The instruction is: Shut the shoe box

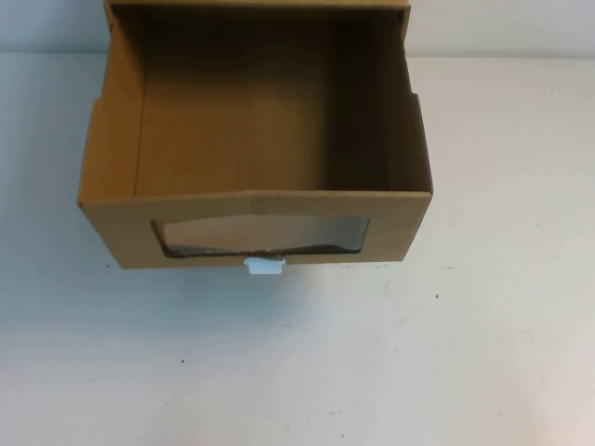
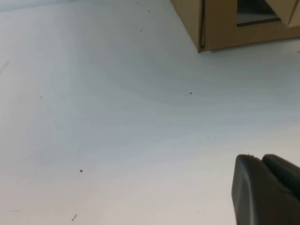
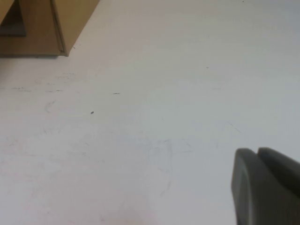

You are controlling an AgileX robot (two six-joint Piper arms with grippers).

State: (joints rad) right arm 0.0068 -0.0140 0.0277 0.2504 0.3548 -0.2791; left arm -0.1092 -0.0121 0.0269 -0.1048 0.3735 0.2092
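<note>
White tabletop [image 1: 483, 353] fills the high view, bare apart from a few dark specks. A brown cardboard shoe box [image 1: 256, 139] stands open in the upper centre of that frame, its empty interior exposed; the lid appears to rise from the far edge at the top of the frame, though only a sliver of it shows. The near wall carries a clear window [image 1: 262, 236] with a small white tab [image 1: 264, 267] at its lower edge, resting on the table.

Neither arm appears in the high view. The left gripper [image 2: 267, 187] shows only as a dark finger tip in the lower right corner of the left wrist view, low over bare table, with a box corner [image 2: 202, 28] well apart at upper right; whether its jaws are spread or pressed together cannot be told. The right gripper [image 3: 267, 185] shows likewise at lower right of the right wrist view, the box at upper left, its jaw state equally undeterminable.

Judged from this layout, the task has not begun: both grippers are parked clear of the box. The next move probably calls for one arm to reach the far edge and fold the lid forward over the opening. Nothing on the table blocks the approach; the tall side walls are the likeliest obstruction.
</note>
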